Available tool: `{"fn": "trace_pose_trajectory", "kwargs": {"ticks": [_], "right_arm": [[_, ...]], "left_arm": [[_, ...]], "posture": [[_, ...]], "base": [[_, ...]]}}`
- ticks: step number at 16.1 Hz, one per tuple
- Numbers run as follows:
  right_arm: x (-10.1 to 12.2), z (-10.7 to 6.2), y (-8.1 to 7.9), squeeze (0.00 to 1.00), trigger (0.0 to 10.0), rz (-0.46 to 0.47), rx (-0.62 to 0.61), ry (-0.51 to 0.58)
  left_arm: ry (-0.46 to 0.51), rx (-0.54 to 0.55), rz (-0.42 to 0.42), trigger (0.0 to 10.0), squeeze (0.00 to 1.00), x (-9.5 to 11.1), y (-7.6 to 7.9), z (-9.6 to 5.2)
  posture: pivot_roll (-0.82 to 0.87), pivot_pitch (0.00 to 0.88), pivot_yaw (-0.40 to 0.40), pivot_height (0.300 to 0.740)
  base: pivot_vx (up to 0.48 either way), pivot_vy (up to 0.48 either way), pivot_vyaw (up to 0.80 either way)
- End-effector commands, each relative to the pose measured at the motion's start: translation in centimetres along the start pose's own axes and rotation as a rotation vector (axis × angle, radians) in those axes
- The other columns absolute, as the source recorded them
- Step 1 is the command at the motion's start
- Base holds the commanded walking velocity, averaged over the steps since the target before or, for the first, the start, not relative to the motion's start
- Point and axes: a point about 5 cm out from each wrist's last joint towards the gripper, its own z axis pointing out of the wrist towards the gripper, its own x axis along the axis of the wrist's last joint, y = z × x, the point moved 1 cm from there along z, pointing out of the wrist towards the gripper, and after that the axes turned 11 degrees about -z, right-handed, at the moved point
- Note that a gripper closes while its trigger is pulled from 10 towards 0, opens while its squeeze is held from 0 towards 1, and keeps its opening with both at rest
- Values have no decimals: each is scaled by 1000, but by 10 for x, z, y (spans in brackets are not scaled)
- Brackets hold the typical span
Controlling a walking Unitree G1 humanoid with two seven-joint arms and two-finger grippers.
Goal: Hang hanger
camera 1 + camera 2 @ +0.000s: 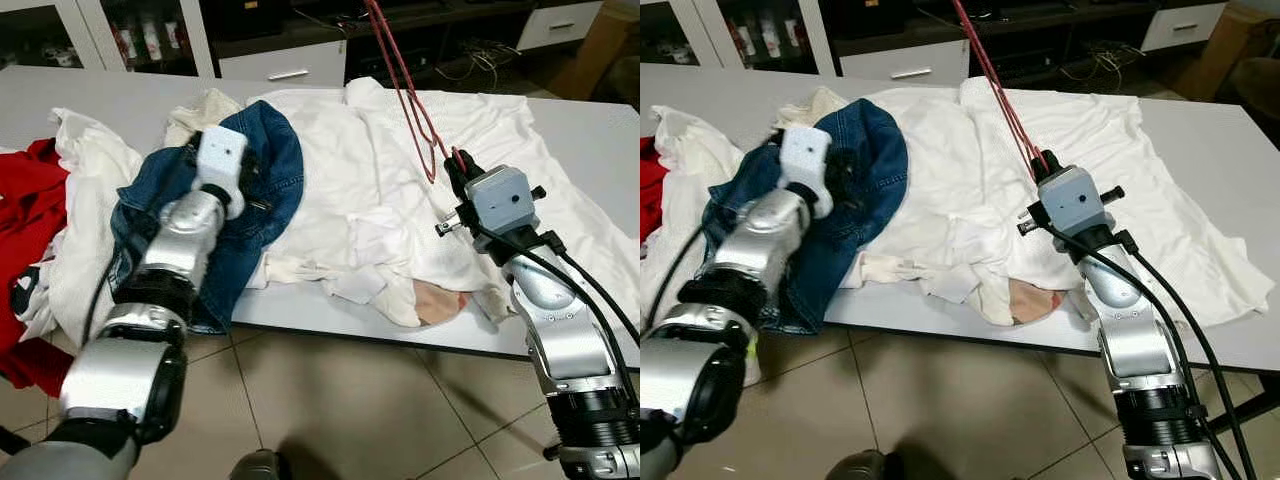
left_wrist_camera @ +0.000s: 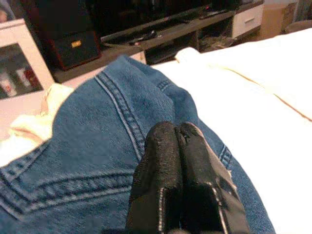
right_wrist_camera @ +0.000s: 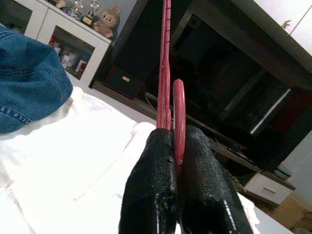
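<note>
A thin red hanger (image 1: pixel 405 85) slants up from the table toward the top of the head views. My right gripper (image 1: pixel 457 170) is shut on its lower end, above the white garment (image 1: pixel 350 190) spread over the table. In the right wrist view the hanger (image 3: pixel 166 63) runs straight up from between the black fingers (image 3: pixel 151 190). My left gripper (image 2: pixel 178 134) is shut with nothing in it and rests over the blue denim jeans (image 1: pixel 255 170) heaped on the table's left part.
The grey table (image 1: pixel 600 140) has its front edge near me, with tiled floor (image 1: pixel 340 410) below. Red cloth (image 1: pixel 25 200) and white cloth (image 1: pixel 85 160) lie at the left. A dark TV cabinet (image 1: pixel 300 25) and white drawers stand behind.
</note>
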Motion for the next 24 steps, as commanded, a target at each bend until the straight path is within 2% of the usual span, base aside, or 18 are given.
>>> {"fn": "trace_pose_trajectory", "kwargs": {"ticks": [1,3,5,7,8,9,10,12,15,19,22,24], "right_arm": [[4,3,5,0,10000,-13,-17,16],[3,2,6,0,10000,-13,-20,10],[3,5,4,0,10000,-10,-14,12],[4,7,3,0,10000,-8,-8,17],[5,8,1,0,10000,-6,-2,22],[6,8,1,0,10000,-5,0,24],[6,8,0,0,10000,-5,1,25],[5,7,0,0,10000,-9,0,23],[4,6,0,0,10000,-11,-4,18],[4,6,0,0,10000,-9,-4,17],[5,8,0,0,10000,-6,0,22],[5,8,0,0,10000,-6,1,23]], "left_arm": [[32,-19,5,0,0,7,-4,-3],[68,-24,4,0,0,12,-18,-11],[53,39,-11,0,0,9,-37,-22],[45,61,-24,0,0,6,-38,-22],[72,17,-66,10000,0,4,-30,-23],[87,-13,-84,10000,0,3,-25,-23],[109,-40,-59,10000,1000,1,-19,-25],[118,-105,-73,10000,1000,-4,-10,-28],[93,-133,-101,10000,1000,-18,0,-32],[63,-158,-81,10000,1000,-30,8,-38],[41,-192,-11,10000,1000,-29,8,-41],[14,-226,92,10000,1000,-26,9,-41]], "posture": [[77,12,62,740],[80,12,62,740],[98,13,55,740],[98,13,55,740],[108,13,49,740],[108,13,48,740],[106,14,47,740],[101,14,48,740],[95,15,51,740],[99,17,50,740],[105,16,45,740],[105,16,44,740]], "base": [[0,0,0],[0,0,0],[0,0,0],[0,0,0],[0,0,0],[0,0,0],[0,0,0],[0,0,0],[0,0,0],[0,0,0],[0,0,0],[0,0,0]]}}
